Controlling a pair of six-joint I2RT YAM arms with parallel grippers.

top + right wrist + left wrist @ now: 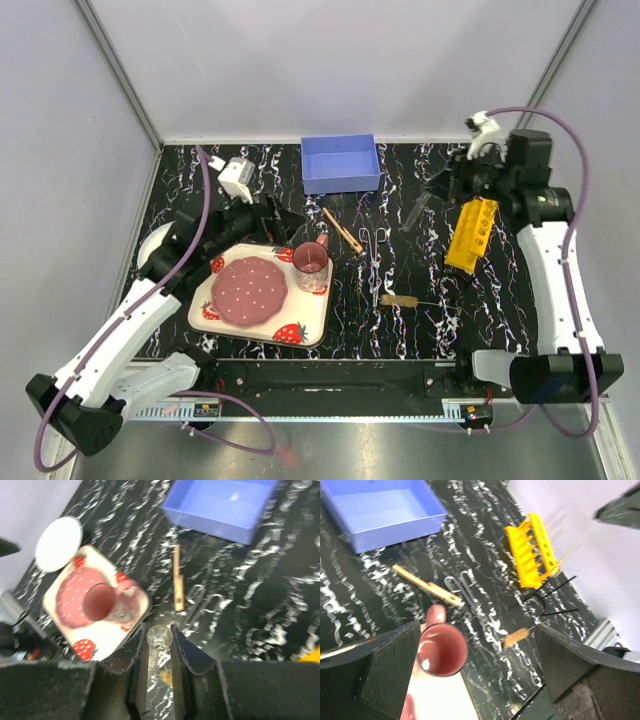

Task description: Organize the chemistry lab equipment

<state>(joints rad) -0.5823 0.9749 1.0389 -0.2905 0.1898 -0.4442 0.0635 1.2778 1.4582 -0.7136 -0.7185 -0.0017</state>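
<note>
My right gripper (159, 631) is shut on a clear glass test tube (159, 638) and holds it above the table, left of the yellow holed rack (472, 232); in the top view this gripper (420, 210) hangs beside the rack. The rack also shows in the left wrist view (532, 555), with thin dark tubes (560, 597) by it. A tan wooden clamp (342, 230), metal forceps (375, 250) and a bristle brush (398, 300) lie mid-table. My left gripper (480, 670) is wide open and empty, above the pink cup (442, 650).
A blue bin (340, 163) stands at the back centre. The strawberry-print tray (310, 318) with a pink plate (250, 290) and the cup (311, 262) lies front left. A white bowl (155, 240) sits at the left edge under my left arm.
</note>
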